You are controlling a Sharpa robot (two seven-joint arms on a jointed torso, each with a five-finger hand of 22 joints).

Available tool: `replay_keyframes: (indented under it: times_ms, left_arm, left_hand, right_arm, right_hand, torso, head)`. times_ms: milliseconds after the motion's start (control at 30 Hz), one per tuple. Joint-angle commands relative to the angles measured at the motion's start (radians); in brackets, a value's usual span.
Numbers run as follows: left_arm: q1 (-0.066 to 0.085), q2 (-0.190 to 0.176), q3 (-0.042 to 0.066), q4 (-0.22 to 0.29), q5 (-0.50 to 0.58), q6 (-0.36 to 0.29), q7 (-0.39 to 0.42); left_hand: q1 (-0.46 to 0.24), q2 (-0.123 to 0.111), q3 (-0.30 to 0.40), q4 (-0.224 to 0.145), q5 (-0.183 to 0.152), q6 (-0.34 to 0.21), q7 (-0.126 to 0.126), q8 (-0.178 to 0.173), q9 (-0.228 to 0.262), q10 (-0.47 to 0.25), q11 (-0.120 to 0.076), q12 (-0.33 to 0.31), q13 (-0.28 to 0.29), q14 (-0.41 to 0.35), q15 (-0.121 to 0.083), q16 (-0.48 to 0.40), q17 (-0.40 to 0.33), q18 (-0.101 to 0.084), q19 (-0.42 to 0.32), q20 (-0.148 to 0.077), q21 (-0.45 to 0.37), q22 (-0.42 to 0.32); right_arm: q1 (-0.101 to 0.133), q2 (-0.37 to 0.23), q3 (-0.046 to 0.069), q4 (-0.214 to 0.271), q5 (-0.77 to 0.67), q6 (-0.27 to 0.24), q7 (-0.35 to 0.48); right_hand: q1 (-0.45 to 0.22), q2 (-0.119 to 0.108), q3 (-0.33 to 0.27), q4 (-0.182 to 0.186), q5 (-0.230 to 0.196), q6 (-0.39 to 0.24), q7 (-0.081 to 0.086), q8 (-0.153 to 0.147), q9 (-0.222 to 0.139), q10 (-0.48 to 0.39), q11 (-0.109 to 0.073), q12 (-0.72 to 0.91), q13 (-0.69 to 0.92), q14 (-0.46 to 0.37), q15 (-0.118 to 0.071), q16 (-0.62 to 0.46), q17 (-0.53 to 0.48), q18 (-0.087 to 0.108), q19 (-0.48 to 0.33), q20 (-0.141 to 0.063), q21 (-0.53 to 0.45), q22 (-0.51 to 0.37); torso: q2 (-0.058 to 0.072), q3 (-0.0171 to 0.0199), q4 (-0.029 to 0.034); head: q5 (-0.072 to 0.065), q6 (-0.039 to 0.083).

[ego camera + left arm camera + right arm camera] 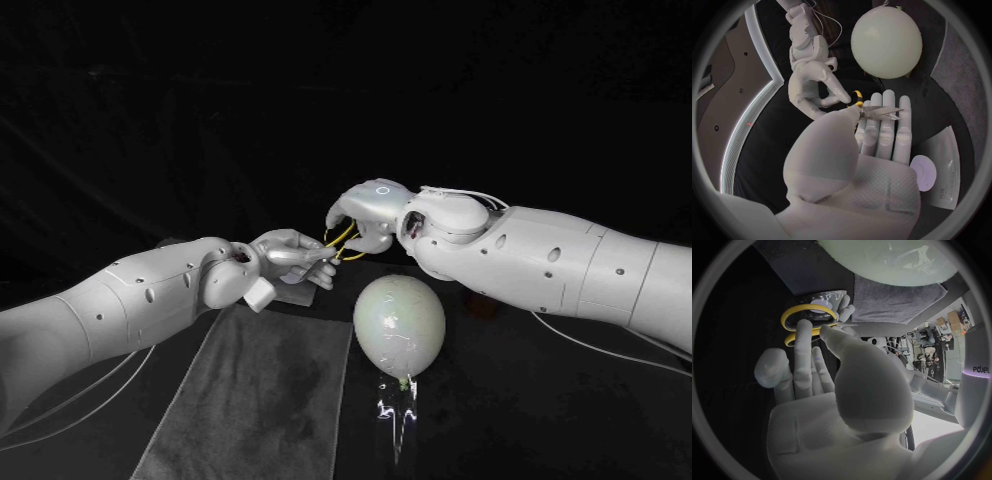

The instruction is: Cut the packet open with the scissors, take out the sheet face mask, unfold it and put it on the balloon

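Two robot hands meet above the middle of the surface (577, 425), both on one pair of scissors (342, 244). The left robot hand (293, 257) clamps the blades (881, 111) between its thumb and its flat fingers. The right robot hand (368, 212) pinches the yellow handles (807, 320), with a finger lying across one loop. From the head view the scissors are mostly hidden between the two hands, and only slivers of yellow show.

One balloon (398, 322), pale and egg-shaped, sits at about five o'clock from the hands, near them but apart, with its knot pointing down. Below the knot a clear glinting piece (395, 408) stands on the dark surface; what it is cannot be made out.

One packet (942, 167), white with a round pale-purple mark, lies just beside the left robot hand. In the head view a white flap (265, 294) pokes out under that hand's wrist at about seven o'clock; whether it is the same packet I cannot tell.

One grey cloth (260, 395) spreads from under the left robot hand toward six and seven o'clock and is cut off at the bottom edge. The balloon is just beside its right border.
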Motion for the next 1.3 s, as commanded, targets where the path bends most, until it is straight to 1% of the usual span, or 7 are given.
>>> replay_keyframes:
  times_ms: [33,333,700,733,800,1000,1300]
  left_arm:
    - [0.004,0.001,0.002,0.004,-0.014,0.021,0.006]
    - [0.004,-0.004,0.002,0.009,-0.029,0.017,0.012]
    - [0.01,-0.011,0.002,0.042,-0.052,0.027,0.012]
    - [0.015,-0.009,0.002,0.043,-0.055,0.03,0.011]
    - [0.026,-0.006,0.002,0.049,-0.064,0.032,0.012]
    - [0.05,-0.004,0.002,0.065,-0.075,0.029,0.016]
    - [0.069,-0.002,0.003,0.069,-0.082,0.029,0.015]
  left_hand:
    - [0.013,0.0,0.055,-0.049,0.007,0.007,0.003,0.005,0.031,0.031,-0.026,0.006,0.001,-0.001,-0.005,0.003,0.001,0.021,0.008,-0.003,0.007,0.001]
    - [0.013,0.0,0.056,-0.05,0.007,0.007,0.002,0.007,0.033,0.032,-0.026,0.007,0.002,0.0,-0.006,0.005,0.002,0.021,0.008,-0.003,0.008,0.002]
    - [0.013,-0.001,0.057,-0.051,0.007,0.007,0.002,0.007,0.034,0.033,-0.027,0.007,0.002,0.0,-0.006,0.005,0.003,0.021,0.008,-0.003,0.008,0.002]
    - [0.013,-0.001,0.057,-0.051,0.007,0.007,0.002,0.007,0.034,0.033,-0.027,0.007,0.002,0.0,-0.006,0.005,0.003,0.021,0.008,-0.003,0.008,0.002]
    - [0.013,-0.001,0.057,-0.051,0.007,0.007,0.002,0.007,0.035,0.033,-0.027,0.008,0.002,0.0,-0.006,0.005,0.003,0.021,0.008,-0.003,0.009,0.002]
    - [0.013,-0.001,0.057,-0.051,0.007,0.007,0.002,0.007,0.035,0.033,-0.027,0.008,0.002,0.0,-0.006,0.005,0.003,0.021,0.008,-0.003,0.009,0.002]
    - [0.013,-0.001,0.057,-0.052,0.007,0.007,0.002,0.008,0.035,0.033,-0.027,0.008,0.002,0.0,-0.006,0.006,0.003,0.021,0.009,-0.004,0.009,0.002]
  right_arm:
    - [-0.001,-0.004,0.0,-0.001,-0.042,0.067,-0.043]
    - [-0.002,-0.012,-0.001,0.001,-0.046,0.091,-0.073]
    - [-0.004,0.0,-0.001,-0.015,-0.054,0.107,-0.093]
    - [-0.005,0.003,-0.002,-0.018,-0.054,0.109,-0.093]
    - [-0.008,0.007,-0.002,-0.022,-0.055,0.116,-0.093]
    - [-0.014,0.017,-0.004,-0.025,-0.053,0.143,-0.088]
    - [-0.018,0.024,-0.007,-0.028,-0.054,0.182,-0.087]
  right_hand:
    - [-0.001,0.004,-0.02,0.005,0.001,0.0,-0.001,-0.003,0.001,0.016,0.0,0.006,0.003,0.019,-0.001,0.013,0.015,0.017,0.002,-0.007,-0.008,0.001]
    - [0.002,0.015,-0.053,0.018,0.012,0.035,0.004,0.008,0.004,0.082,0.002,0.017,0.004,0.053,-0.002,0.059,0.067,0.013,0.019,-0.007,0.001,0.022]
    - [0.011,0.024,-0.041,0.02,0.001,0.05,0.006,0.005,0.001,0.105,0.004,0.007,0.002,0.079,-0.008,0.131,0.13,0.006,0.045,-0.013,0.023,0.056]
    - [0.004,0.032,-0.029,0.028,-0.001,0.059,0.011,0.004,0.0,0.115,-0.002,0.002,0.001,0.154,-0.012,0.955,0.766,0.004,0.049,-0.024,0.025,0.065]
    - [0.005,0.029,-0.026,0.027,-0.003,0.058,0.004,0.002,0.0,0.115,0.002,0.001,0.001,0.154,-0.012,0.967,0.771,0.003,0.051,-0.02,0.027,0.069]
    - [0.003,0.031,-0.019,0.029,-0.005,0.064,0.002,0.003,0.0,0.123,0.001,0.003,0.002,0.15,-0.01,0.981,0.778,0.003,0.055,-0.017,0.03,0.075]
    - [-0.001,0.039,0.001,0.034,-0.012,0.09,-0.007,0.011,0.003,0.147,-0.006,0.005,0.002,0.144,-0.017,0.997,0.783,0.002,0.059,-0.019,0.033,0.084]
  torso:
    - [-0.001,0.0014,-0.0016]
    - [0.0,0.0038,-0.003]
    - [-0.001,0.0017,-0.0022]
    - [-0.001,0.0013,-0.0018]
    - [-0.002,0.0011,-0.0006]
    - [-0.001,0.0023,-0.0004]
    - [-0.001,0.0024,-0.0027]
  head:
    - [0.002,-0.003]
    - [0.002,-0.005]
    - [-0.01,-0.006]
    - [-0.01,-0.007]
    - [-0.009,-0.008]
    - [-0.008,-0.006]
    - [-0.007,-0.008]
